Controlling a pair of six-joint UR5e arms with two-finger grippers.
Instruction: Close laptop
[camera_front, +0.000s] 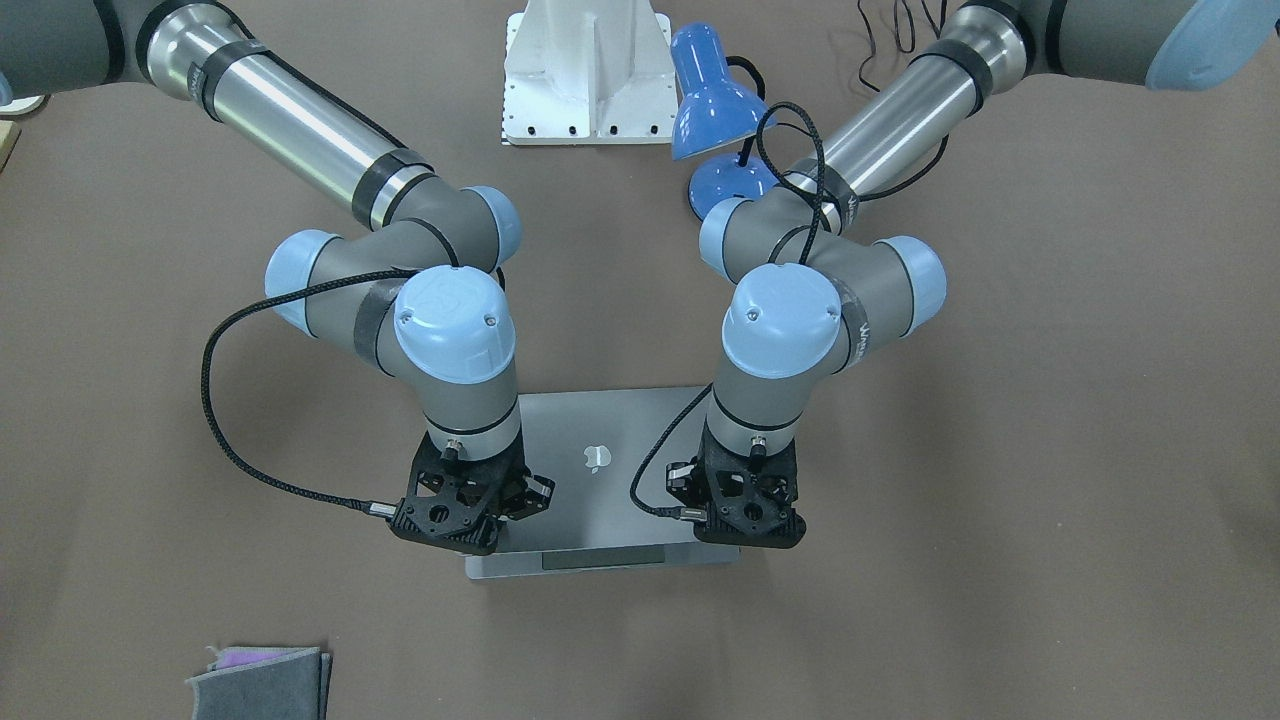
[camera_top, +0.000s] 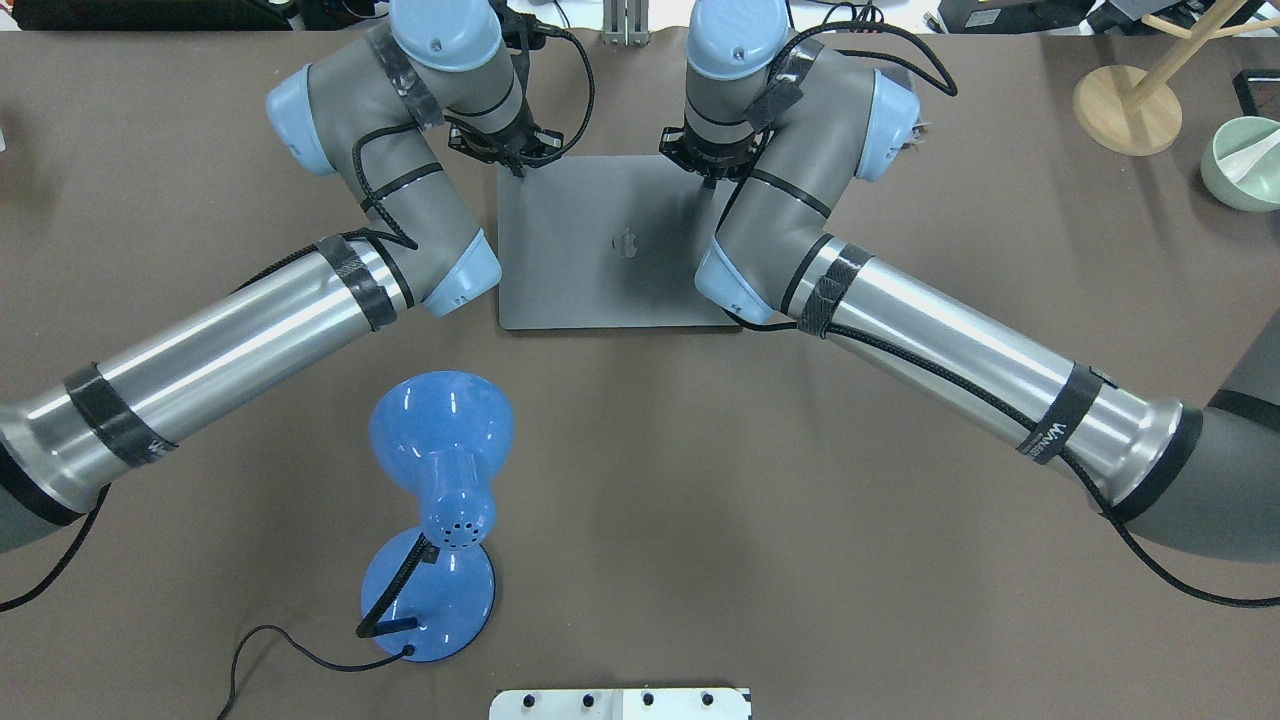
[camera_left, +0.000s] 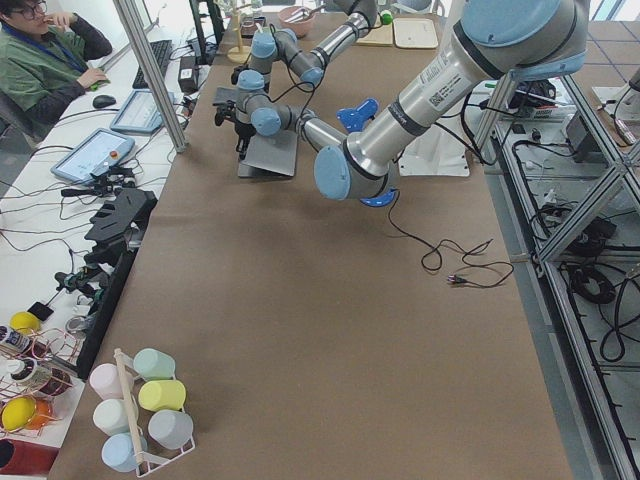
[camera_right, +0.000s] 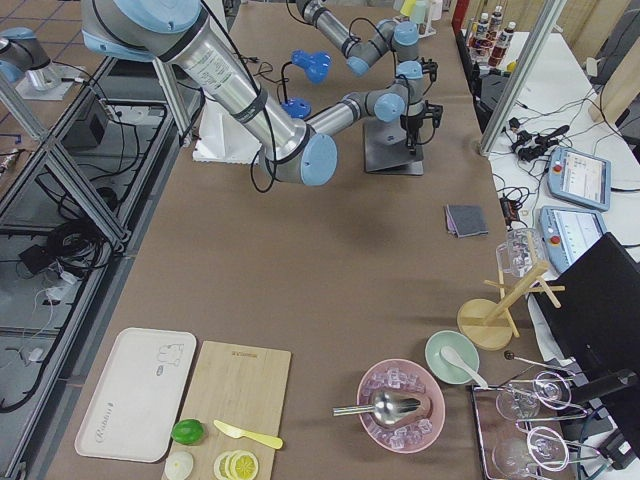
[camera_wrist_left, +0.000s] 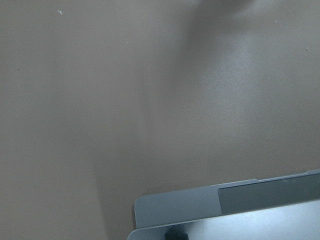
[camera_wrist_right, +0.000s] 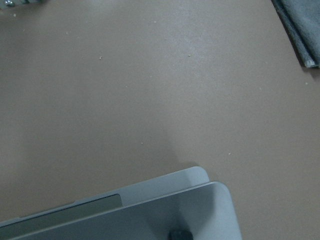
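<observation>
Brown matting covers the long table (camera_front: 1000, 400), which has the robot's white mounting plate (camera_front: 587, 75) at its near-robot edge. The laptop (camera_front: 600, 490) sits mid-table, squarely in front of the robot, between the two arms. Its space-grey lid faces up with the apple logo (camera_front: 597, 457) showing. The lid is lowered almost flat but is not seated. On the operators' side a narrow strip of the base with the trackpad (camera_front: 605, 557) projects beyond the lid edge. Both wrist views show the lid corner raised slightly over the base corner.

The left gripper (camera_front: 750, 505) points down onto the lid near the front corner on the robot's left. The right gripper (camera_front: 465, 505) points down onto the opposite front corner. In each wrist view one dark fingertip (camera_wrist_left: 176, 234) (camera_wrist_right: 180, 234) rests on the lid surface at the frame's lower edge. The gripper bodies hide the fingers from the fixed cameras, but both pairs are together.

A blue desk lamp (camera_top: 440, 500) stands on the robot's left, between the laptop and the mounting plate, with its black cord trailing off. A folded grey cloth (camera_front: 262, 682) lies near the operators' edge, well apart from the laptop.
</observation>
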